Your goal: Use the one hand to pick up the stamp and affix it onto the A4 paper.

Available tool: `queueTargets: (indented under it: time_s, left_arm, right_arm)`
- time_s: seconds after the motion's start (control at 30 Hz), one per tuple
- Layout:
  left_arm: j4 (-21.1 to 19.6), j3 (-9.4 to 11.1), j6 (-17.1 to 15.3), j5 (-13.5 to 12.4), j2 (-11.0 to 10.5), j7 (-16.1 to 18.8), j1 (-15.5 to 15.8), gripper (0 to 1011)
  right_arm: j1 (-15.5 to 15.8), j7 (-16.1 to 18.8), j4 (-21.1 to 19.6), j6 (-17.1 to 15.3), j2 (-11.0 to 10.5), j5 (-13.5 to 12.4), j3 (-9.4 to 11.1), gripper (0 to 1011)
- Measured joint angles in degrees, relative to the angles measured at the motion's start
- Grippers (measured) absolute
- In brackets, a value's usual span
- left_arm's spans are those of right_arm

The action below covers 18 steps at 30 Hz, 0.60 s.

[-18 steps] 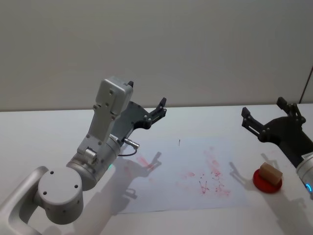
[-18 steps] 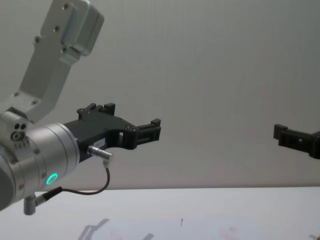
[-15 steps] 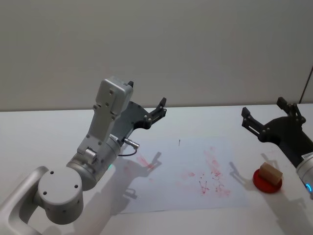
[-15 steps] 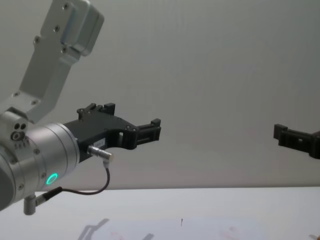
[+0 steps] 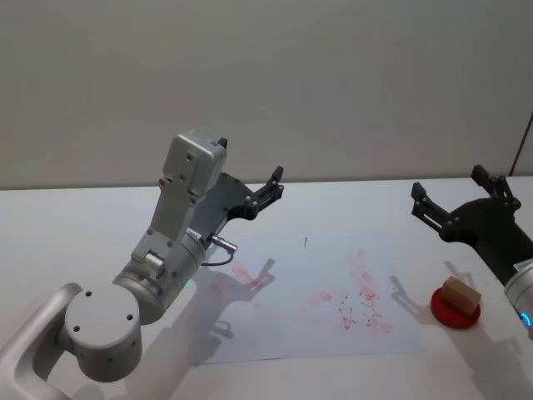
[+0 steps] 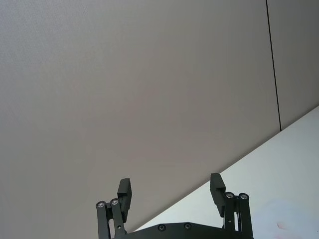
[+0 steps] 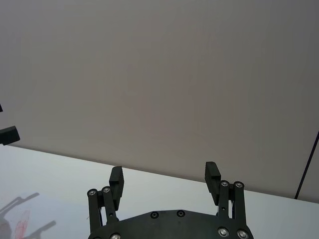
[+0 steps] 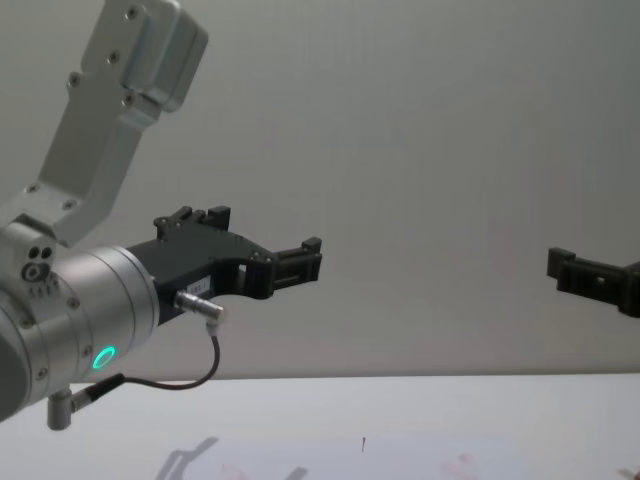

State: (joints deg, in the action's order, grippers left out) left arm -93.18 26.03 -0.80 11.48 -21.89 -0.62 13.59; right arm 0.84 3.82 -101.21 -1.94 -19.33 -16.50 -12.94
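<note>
**Head view.** The left gripper (image 5: 271, 187) is raised above the table (image 5: 75, 221), over the far-left corner of the A4 paper (image 5: 308, 321). The right gripper (image 5: 448, 185) is raised at the right, beyond the paper's right edge, with its fingers set apart. The stamp (image 5: 460, 293) sits on a red round pad (image 5: 443, 311) just off the paper's right edge, below the right gripper and clear of both fingers. Neither gripper holds anything. The sheet lies flat and carries reddish marks, most of them toward its right half.

**Left wrist view.** The left gripper (image 6: 170, 186) has its two fingers well apart with nothing between them. It faces the wall.

**Right wrist view.** The right gripper (image 7: 163, 174) likewise stands wide apart and empty. A marked part of the paper (image 7: 20, 221) lies on the table beyond it.

**Chest view.** The left gripper (image 8: 300, 262) is level and high above the table. The right gripper (image 8: 590, 278) enters at the right edge at a similar height. The paper's (image 8: 420, 462) far edge lies below them.
</note>
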Motion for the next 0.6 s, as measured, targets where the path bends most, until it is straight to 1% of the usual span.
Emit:
queueTargets:
  time_s: [0.6]
  left_arm:
    - [0.0, 0.0, 0.0, 0.0, 0.0, 0.0, 0.0, 1001]
  right_arm:
    - [0.0, 0.2, 0.0, 0.0, -0.1, 0.0, 0.1, 1001]
